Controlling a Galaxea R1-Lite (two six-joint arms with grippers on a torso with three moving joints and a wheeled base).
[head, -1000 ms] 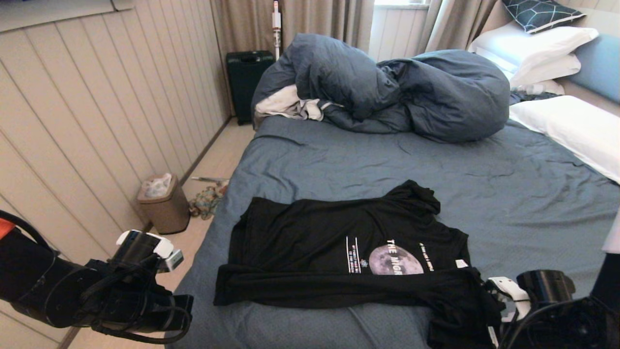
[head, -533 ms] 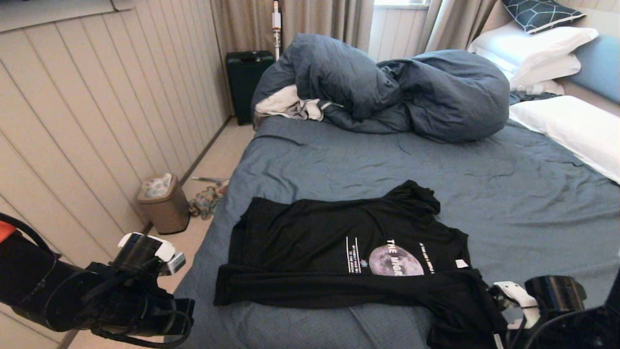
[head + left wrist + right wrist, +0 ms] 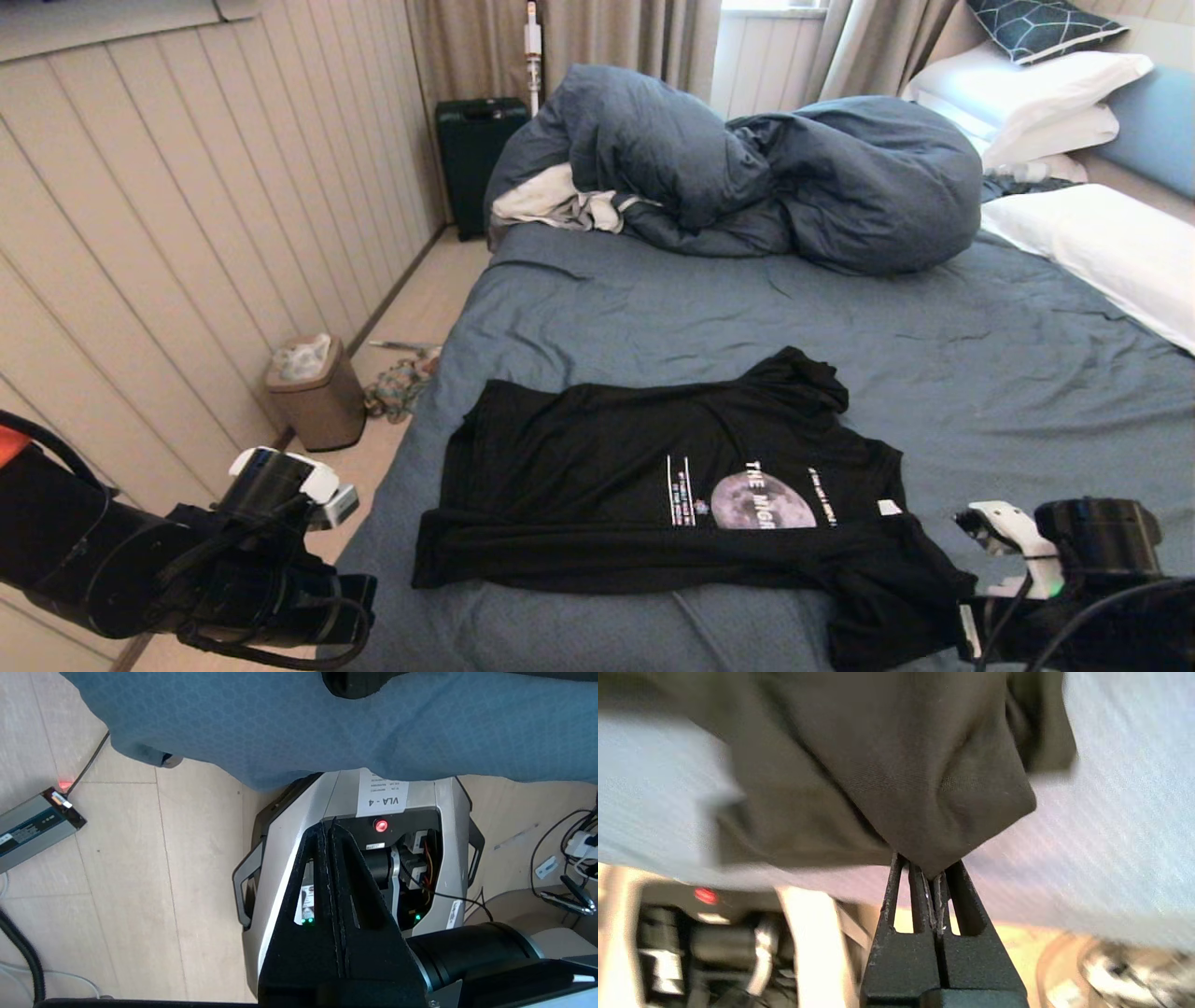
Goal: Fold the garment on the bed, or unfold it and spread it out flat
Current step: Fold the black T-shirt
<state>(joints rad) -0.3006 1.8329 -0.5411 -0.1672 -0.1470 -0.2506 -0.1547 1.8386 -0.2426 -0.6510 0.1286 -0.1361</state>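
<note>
A bedroom with pale panelled walls and beige curtains holds the large bed with a slate-blue sheet (image 3: 709,308), which fills most of the head view. On that sheet, at the bed's near edge, lies the black short-sleeved T-shirt with a grey moon print and white lettering (image 3: 653,485), mostly flat, its near hem doubled into a long fold and one sleeve bunched up on the side away from the robot. A small white neck tag shows beside the print.

The right gripper (image 3: 934,884) sits at the T-shirt's near corner, where the cloth is lifted off the bed; its black fingers (image 3: 920,891) are pressed together with a peak of the black fabric pinched between them. The left gripper (image 3: 329,833) hangs off the bed's near side, over the robot's grey base, its two fingers closed flat against each other with nothing between them.

At the far end of the bed a bulky slate-blue duvet (image 3: 747,168) is heaped, with a white-grey cloth (image 3: 551,205) tucked at its side. White pillows (image 3: 1092,233) lie along the bed's headboard side. Beside the bed, on the floor, stands a small tan waste bin (image 3: 317,392), and beyond it a dark green suitcase (image 3: 476,159).
</note>
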